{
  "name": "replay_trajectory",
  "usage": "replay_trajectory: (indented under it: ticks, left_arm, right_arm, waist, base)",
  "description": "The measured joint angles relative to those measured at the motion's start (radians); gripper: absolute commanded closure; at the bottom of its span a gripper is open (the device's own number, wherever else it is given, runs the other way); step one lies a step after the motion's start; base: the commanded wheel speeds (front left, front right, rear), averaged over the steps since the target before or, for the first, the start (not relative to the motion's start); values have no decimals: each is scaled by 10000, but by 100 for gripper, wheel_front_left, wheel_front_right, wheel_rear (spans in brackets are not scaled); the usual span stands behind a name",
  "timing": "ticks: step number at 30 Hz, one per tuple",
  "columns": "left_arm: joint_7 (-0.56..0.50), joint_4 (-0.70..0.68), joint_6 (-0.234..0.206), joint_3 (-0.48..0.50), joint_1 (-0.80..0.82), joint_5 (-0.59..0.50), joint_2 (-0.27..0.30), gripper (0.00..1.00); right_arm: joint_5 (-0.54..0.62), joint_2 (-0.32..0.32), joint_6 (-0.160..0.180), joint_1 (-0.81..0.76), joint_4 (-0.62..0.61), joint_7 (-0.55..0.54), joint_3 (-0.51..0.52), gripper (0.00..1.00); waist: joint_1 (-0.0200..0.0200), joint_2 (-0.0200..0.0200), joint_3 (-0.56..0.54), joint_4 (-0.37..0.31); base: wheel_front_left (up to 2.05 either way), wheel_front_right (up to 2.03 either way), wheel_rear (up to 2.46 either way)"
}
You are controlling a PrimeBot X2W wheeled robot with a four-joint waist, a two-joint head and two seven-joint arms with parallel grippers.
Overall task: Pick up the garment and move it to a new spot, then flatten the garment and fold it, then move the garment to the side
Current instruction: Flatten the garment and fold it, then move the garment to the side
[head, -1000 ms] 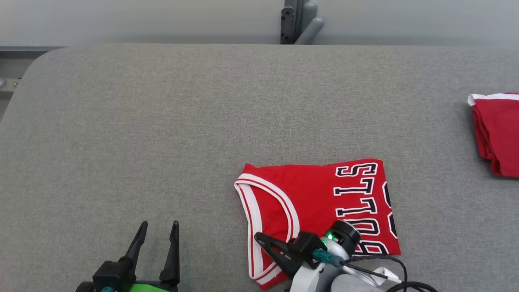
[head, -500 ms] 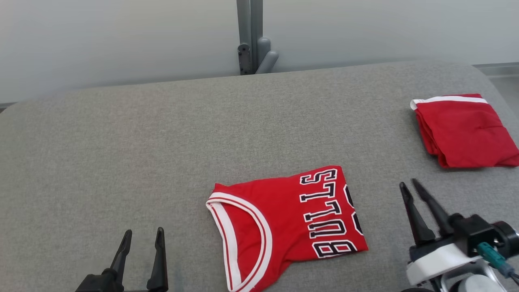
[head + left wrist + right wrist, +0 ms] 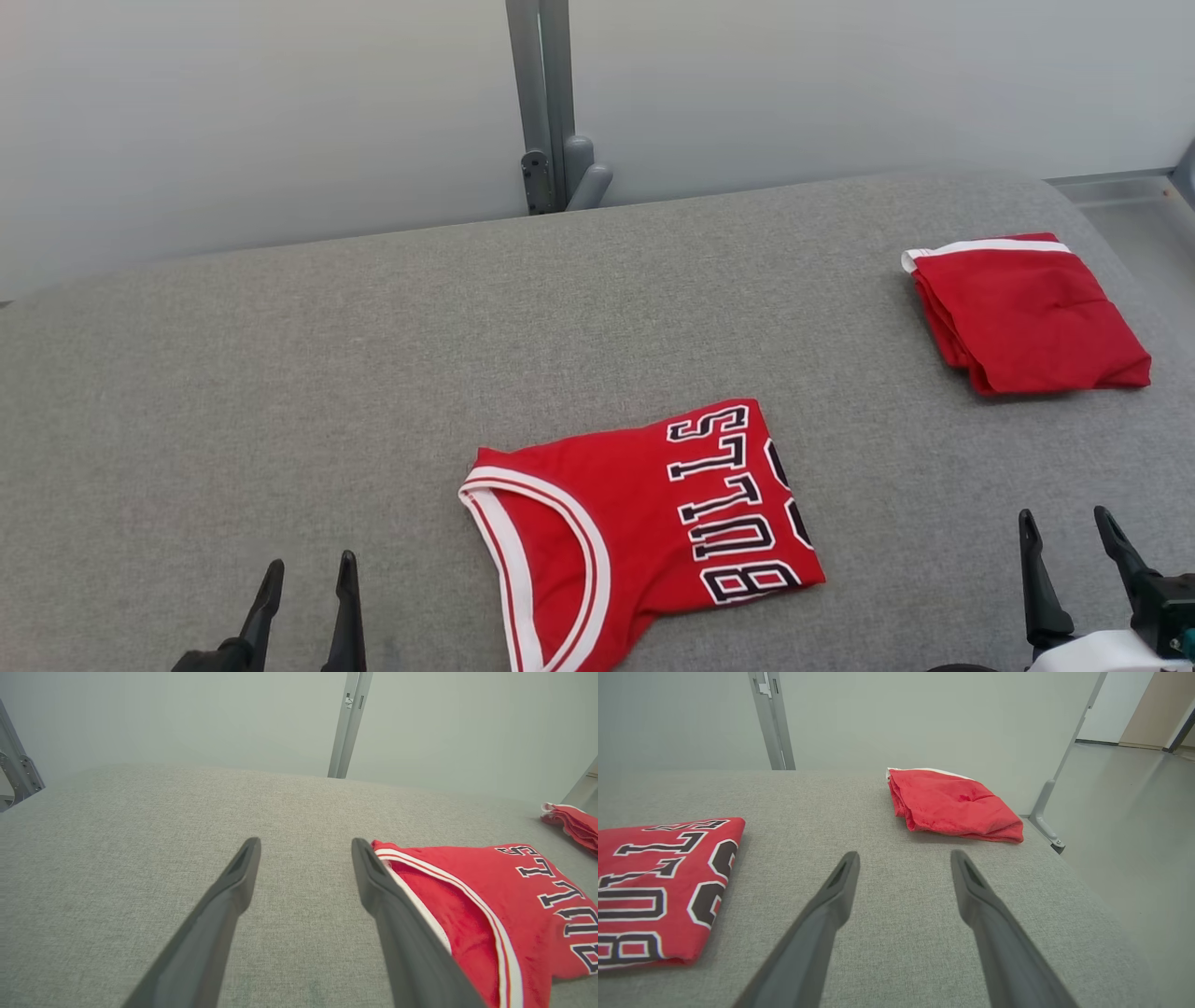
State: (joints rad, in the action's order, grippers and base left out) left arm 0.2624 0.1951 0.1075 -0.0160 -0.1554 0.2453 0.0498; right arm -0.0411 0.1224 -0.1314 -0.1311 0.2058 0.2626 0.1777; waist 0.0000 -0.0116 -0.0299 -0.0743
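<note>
Closest in, at about seven o'clock, the left gripper (image 3: 311,562) hovers over the grey table (image 3: 280,392) with its fingers spread wide and nothing between them. At five o'clock the right gripper (image 3: 1065,515) stands just as wide and empty. Between them, at six o'clock and touching neither, the red jersey (image 3: 644,532) lies folded flat on the table, its white-trimmed neckline toward the left gripper and its black lettering toward the right. Farther off, at two o'clock, a second red garment (image 3: 1027,313) sits folded near the table's corner. At twelve o'clock a grey post (image 3: 541,103) rises against the pale wall (image 3: 840,84).
</note>
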Motion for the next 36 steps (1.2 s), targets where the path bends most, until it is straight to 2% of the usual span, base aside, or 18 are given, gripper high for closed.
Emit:
replay_trajectory:
  ticks: [9,14,21,24,30,35,36]
  left_arm:
    - [2,-155,65,102,11,-71,0,0]
    - [0,-443,58,36,70,-56,0,0]
    - [2,-591,36,-138,259,-182,0,0]
    - [2,-556,59,-163,434,-251,0,0]
    - [2,-491,81,-203,700,-370,0,0]
    - [0,-531,88,-186,793,-395,2,0]
    - [2,-550,107,-184,816,-397,2,0]
  right_arm:
    - [-36,-44,0,201,-263,0,-364,0]
    - [-924,198,0,954,107,-42,-1724,0]
    - [-2696,631,0,3425,1321,-3055,-3801,0]
    - [-3225,497,0,4324,2266,-3827,-4100,0]
    - [-3927,236,6,5132,3975,-4696,-4778,0]
    - [-4683,196,8,5328,4381,-5007,-5313,0]
    - [-4945,249,10,5379,4372,-5026,-5457,67]
  waist:
    - [0,0,33,53]
    - [0,0,218,154]
    - [0,0,766,236]
    - [0,0,1048,283]
    - [0,0,1379,568]
    - [0,0,1549,684]
    - [0,0,1598,684]
  base:
    - [0,0,0]
    - [0,0,0]
    - [0,0,0]
    - [0,0,0]
    - [0,0,0]
    - [0,0,0]
    - [0,0,0]
